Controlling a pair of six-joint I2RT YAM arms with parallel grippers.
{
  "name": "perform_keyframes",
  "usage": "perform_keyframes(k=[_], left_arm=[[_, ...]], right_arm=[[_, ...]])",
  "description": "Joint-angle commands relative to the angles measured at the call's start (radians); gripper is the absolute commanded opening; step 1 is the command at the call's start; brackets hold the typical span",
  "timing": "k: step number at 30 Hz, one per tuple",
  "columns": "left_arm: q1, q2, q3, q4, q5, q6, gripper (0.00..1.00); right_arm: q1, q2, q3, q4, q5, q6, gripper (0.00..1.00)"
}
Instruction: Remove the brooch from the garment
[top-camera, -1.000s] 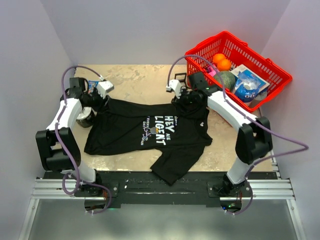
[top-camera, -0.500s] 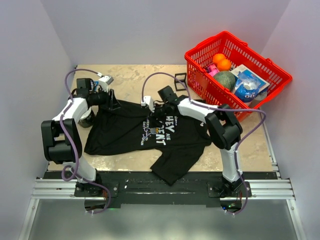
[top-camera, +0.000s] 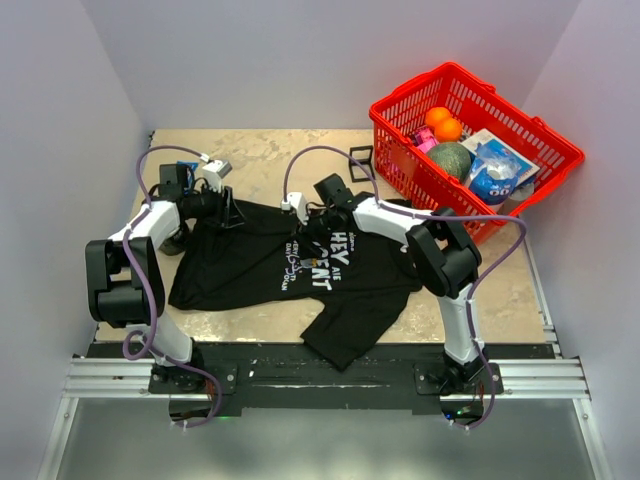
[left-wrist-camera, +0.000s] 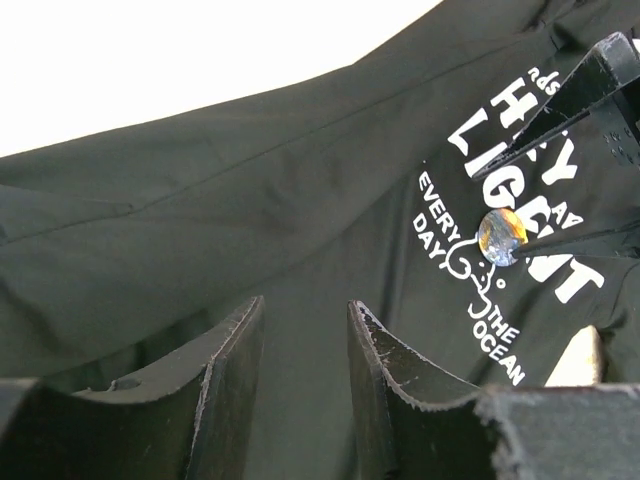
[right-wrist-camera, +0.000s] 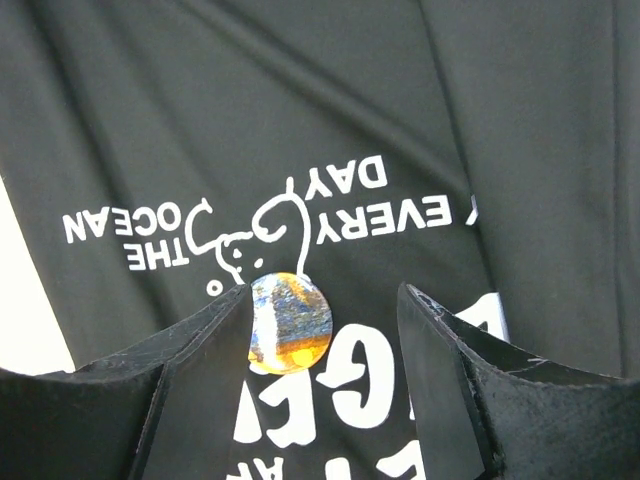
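Observation:
The garment (top-camera: 270, 265) is a black T-shirt with white lettering, spread flat on the table. The brooch (right-wrist-camera: 290, 322), a small round shiny piece, sits on the lettering. It also shows in the left wrist view (left-wrist-camera: 502, 236) and as a tiny dot in the top view (top-camera: 304, 262). My right gripper (right-wrist-camera: 325, 295) is open and straddles the brooch. Its left finger (right-wrist-camera: 200, 350) touches the brooch's edge. My left gripper (left-wrist-camera: 305, 320) is open and empty, low over the shirt's plain cloth near the hem (top-camera: 232, 214).
A red basket (top-camera: 455, 68) with oranges, a melon and packets stands at the back right. A black wire cube frame (top-camera: 360, 160) lies beside it. A dark round object (top-camera: 174, 238) sits half hidden by the left arm.
My right gripper swung left from near the basket to over the chest lettering and the brooch. My left gripper moved right, over the shirt's hem end.

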Motion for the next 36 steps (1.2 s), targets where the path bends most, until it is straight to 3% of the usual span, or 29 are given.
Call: perform_keyframes(k=[1,16,26,36], left_arm=[[-0.005,-0.028,0.000,0.042,-0.009,-0.009,0.43],[-0.022,-0.001,0.024,0.009,0.002,0.002,0.43],[-0.044,-0.007,0.040,-0.020,-0.032,0.020,0.43],[-0.079,-0.020,0.023,-0.026,-0.070,0.037,0.43]], right_arm=[[-0.002,-0.030,-0.012,-0.019,-0.011,0.016,0.62],[-0.065,-0.019,-0.011,-0.059,-0.072,0.094,0.59],[-0.094,0.027,0.011,-0.073,-0.213,0.131,0.47],[-0.101,0.050,0.011,-0.073,-0.227,0.155,0.48]])
